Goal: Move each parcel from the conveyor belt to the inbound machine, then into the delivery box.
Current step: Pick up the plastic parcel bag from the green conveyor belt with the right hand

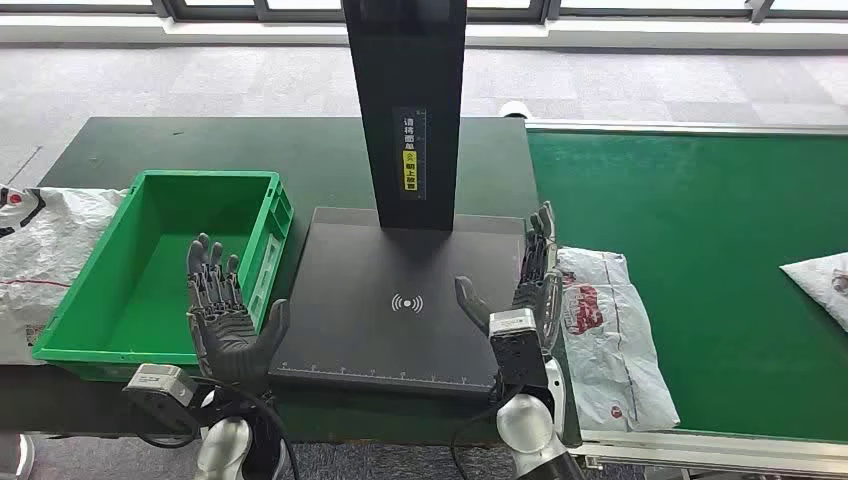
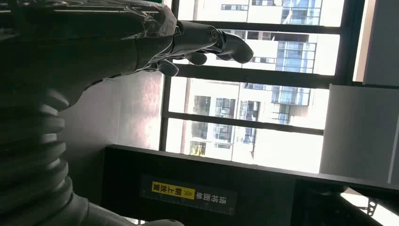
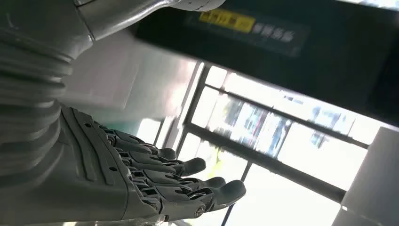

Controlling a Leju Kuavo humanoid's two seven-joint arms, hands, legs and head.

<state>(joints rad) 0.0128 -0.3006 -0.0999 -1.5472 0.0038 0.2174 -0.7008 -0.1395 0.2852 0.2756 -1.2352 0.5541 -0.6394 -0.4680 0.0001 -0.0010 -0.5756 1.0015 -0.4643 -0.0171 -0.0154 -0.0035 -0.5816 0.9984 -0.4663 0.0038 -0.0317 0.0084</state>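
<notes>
- While both arms are raised, the left hand (image 1: 222, 315) is spread wide and holding nothing, above the near corner of the green delivery box (image 1: 110, 345).
- The right hand (image 1: 522, 290) is just as empty, fingers straight and apart, at the right edge of the black inbound machine (image 1: 350, 330).
- One white parcel (image 1: 610, 335) lies flat on the green conveyor belt (image 1: 700, 220), just beside that right hand.
- A second parcel (image 1: 822, 280) sits at the belt's far right edge.
</notes>
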